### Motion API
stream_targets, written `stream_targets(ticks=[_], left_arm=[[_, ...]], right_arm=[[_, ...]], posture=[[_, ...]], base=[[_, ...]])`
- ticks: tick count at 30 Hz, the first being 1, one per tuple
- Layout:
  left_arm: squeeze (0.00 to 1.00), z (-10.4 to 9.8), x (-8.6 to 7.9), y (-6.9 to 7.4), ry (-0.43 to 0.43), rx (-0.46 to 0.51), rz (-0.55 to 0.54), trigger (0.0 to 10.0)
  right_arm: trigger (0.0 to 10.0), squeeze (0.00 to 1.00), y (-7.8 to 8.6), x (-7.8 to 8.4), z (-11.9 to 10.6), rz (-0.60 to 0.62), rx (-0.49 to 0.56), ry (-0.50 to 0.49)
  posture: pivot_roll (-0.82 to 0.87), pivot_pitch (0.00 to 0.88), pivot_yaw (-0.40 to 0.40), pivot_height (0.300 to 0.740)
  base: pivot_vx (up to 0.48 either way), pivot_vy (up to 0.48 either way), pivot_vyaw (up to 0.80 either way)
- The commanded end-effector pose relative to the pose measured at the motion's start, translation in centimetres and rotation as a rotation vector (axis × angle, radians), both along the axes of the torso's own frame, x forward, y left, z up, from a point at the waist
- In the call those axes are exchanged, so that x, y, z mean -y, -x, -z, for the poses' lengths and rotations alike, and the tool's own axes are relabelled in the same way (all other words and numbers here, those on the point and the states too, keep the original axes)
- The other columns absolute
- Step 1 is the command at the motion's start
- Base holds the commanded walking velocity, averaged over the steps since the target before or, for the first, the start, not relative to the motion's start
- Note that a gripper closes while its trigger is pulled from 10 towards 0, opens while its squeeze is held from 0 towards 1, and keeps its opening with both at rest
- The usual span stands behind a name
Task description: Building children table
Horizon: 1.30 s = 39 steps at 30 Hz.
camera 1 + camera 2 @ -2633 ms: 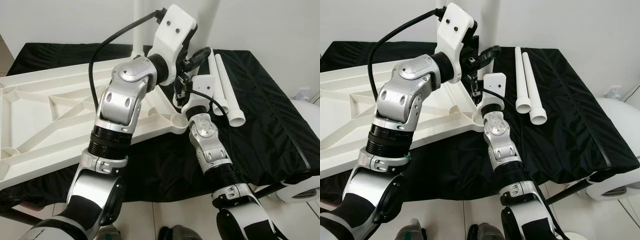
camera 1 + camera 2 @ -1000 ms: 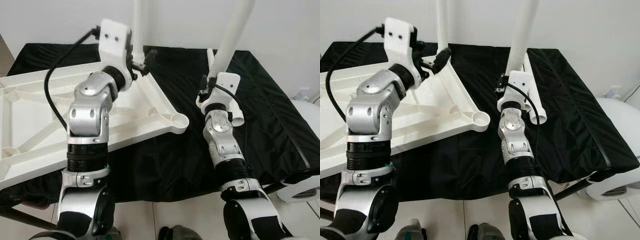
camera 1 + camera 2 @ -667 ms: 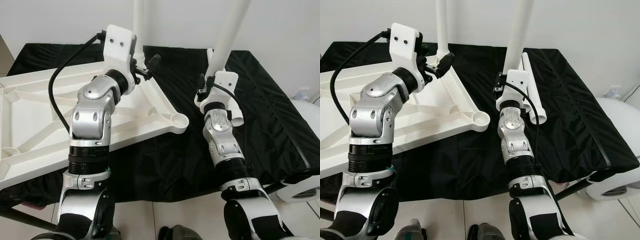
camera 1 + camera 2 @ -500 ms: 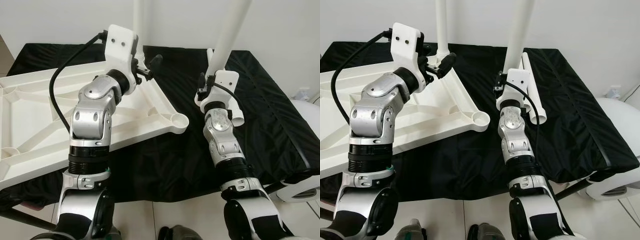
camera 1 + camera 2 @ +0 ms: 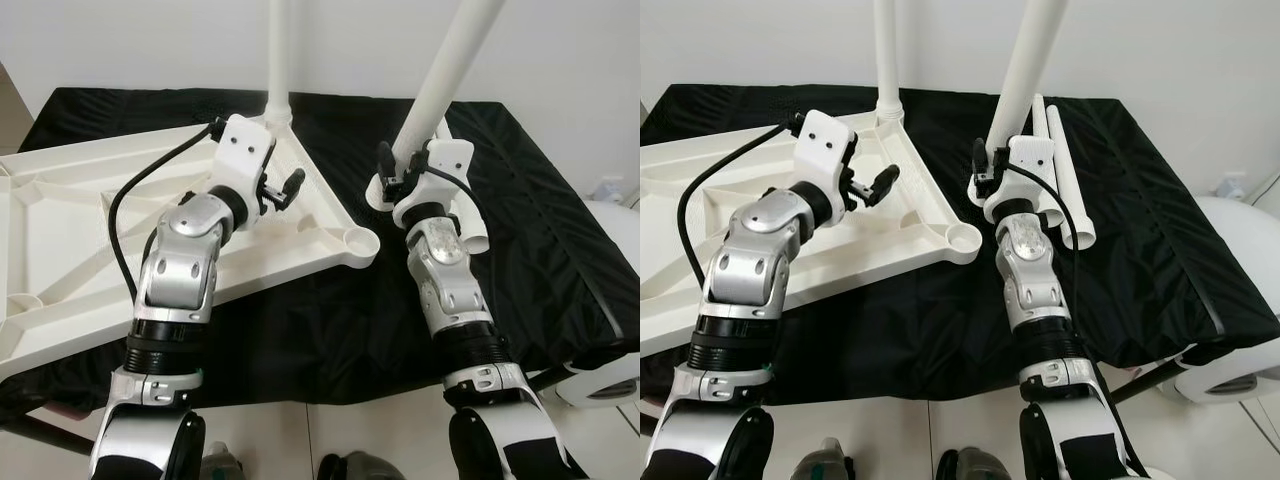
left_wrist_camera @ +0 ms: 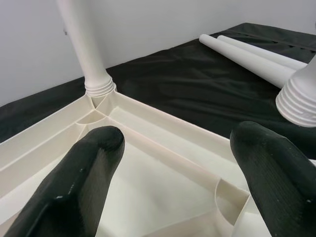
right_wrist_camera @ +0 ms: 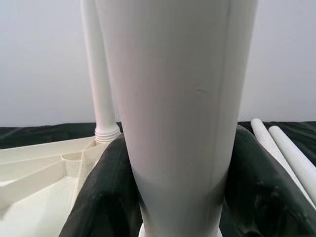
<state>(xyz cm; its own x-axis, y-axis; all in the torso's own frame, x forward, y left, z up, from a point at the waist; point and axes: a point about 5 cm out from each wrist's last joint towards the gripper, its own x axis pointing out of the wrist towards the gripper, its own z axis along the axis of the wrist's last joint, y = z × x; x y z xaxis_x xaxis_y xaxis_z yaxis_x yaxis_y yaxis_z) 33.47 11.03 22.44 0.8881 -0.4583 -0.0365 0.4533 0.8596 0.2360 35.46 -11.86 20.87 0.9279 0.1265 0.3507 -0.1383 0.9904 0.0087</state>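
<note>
Four white legs total: one leg (image 5: 277,60) stands upright in the far corner of the upside-down tabletop (image 5: 60,250), two spare legs (image 5: 1058,180) lie side by side on the black cloth (image 5: 560,250), and the right gripper (image 5: 392,172) is clamped on the fourth leg (image 5: 450,70), which tilts up and away rightward. The left gripper (image 5: 285,188) is spread open over the tabletop, holding nothing.
</note>
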Motion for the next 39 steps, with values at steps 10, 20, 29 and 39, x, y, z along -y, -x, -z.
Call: stream_targets(ticks=[10,20,29,39], left_arm=[[0.00,1.7,-2.1,0.3,0.053,-0.010,-0.205,10.0],[0.00,1.1,-3.5,1.5,0.157,0.041,-0.283,10.0],[0.00,0.9,-3.0,3.0,0.173,0.085,-0.335,10.0],[0.00,0.9,-3.9,2.9,0.176,0.105,-0.354,10.0]], right_arm=[[10.0,0.00,1.1,1.4,-0.3,-0.102,-0.021,-0.018],[10.0,0.00,3.0,2.6,0.3,-0.124,-0.044,0.006],[10.0,0.00,4.7,2.2,0.0,-0.167,-0.020,0.063],[10.0,0.00,3.6,2.0,-0.4,-0.127,0.010,0.106]], posture=[[0.03,0.000,-0.043,0.740],[0.03,0.000,-0.029,0.740],[0.02,0.000,0.017,0.740],[0.01,0.000,0.064,0.740]], base=[[0.000,0.000,0.00],[0.000,0.000,0.00],[0.000,0.000,0.00],[0.000,0.000,0.00]])
